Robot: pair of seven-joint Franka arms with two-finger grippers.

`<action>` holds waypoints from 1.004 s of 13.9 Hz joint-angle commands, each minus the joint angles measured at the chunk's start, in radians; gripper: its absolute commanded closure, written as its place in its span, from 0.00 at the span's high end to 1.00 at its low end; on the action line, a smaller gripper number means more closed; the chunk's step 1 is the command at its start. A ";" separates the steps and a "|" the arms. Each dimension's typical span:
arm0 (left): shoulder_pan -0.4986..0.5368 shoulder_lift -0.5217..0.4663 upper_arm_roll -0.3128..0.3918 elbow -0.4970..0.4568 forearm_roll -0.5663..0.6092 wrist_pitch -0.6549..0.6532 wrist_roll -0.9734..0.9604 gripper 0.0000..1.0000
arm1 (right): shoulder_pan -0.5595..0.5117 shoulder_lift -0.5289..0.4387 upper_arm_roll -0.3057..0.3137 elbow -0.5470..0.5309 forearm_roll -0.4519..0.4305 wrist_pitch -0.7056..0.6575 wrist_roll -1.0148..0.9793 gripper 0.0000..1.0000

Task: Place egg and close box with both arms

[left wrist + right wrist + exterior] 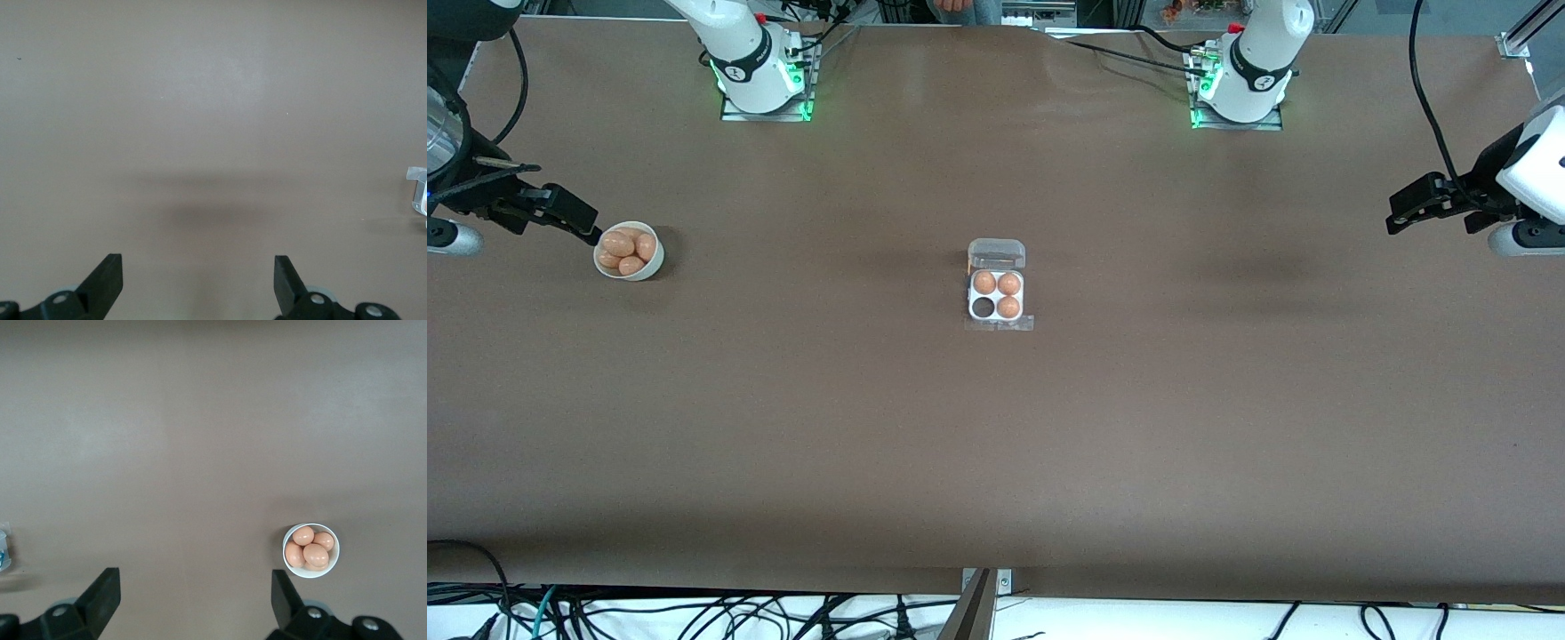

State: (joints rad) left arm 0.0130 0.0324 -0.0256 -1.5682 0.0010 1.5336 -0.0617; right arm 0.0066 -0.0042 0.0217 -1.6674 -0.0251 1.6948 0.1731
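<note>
The box (996,296) sits mid-table, its clear lid (997,253) folded open. Its white tray holds three orange-brown eggs (1008,307), and one cell (983,308) is empty. Several more eggs (617,244) lie in a round white bowl (654,265) toward the right arm's end. My right gripper (585,224) is open and empty, over the table just beside the bowl; the bowl (311,575) also shows in the right wrist view. My left gripper (1398,213) is open and empty, over bare table at the left arm's end. The box's edge (419,193) shows in the left wrist view.
The brown table (996,444) is wide and bare around the box. Both arm bases (763,80) stand along the edge farthest from the front camera. Cables (694,613) hang below the near edge.
</note>
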 commanded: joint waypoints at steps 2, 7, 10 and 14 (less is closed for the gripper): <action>0.002 0.009 0.001 0.022 -0.009 -0.013 0.008 1.00 | -0.008 -0.007 0.004 0.000 0.007 -0.012 0.000 1.00; 0.002 0.009 0.001 0.022 -0.009 -0.013 0.008 1.00 | -0.008 -0.007 0.004 0.000 0.007 -0.012 -0.003 1.00; 0.002 0.009 0.001 0.022 -0.009 -0.013 0.008 1.00 | -0.008 -0.007 0.004 0.000 0.007 -0.012 -0.003 1.00; 0.002 0.009 0.000 0.022 -0.009 -0.013 0.008 1.00 | -0.008 -0.005 0.004 0.000 0.007 -0.012 -0.010 1.00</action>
State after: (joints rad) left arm 0.0130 0.0333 -0.0256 -1.5682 0.0010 1.5336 -0.0617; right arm 0.0066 -0.0042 0.0217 -1.6674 -0.0251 1.6946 0.1730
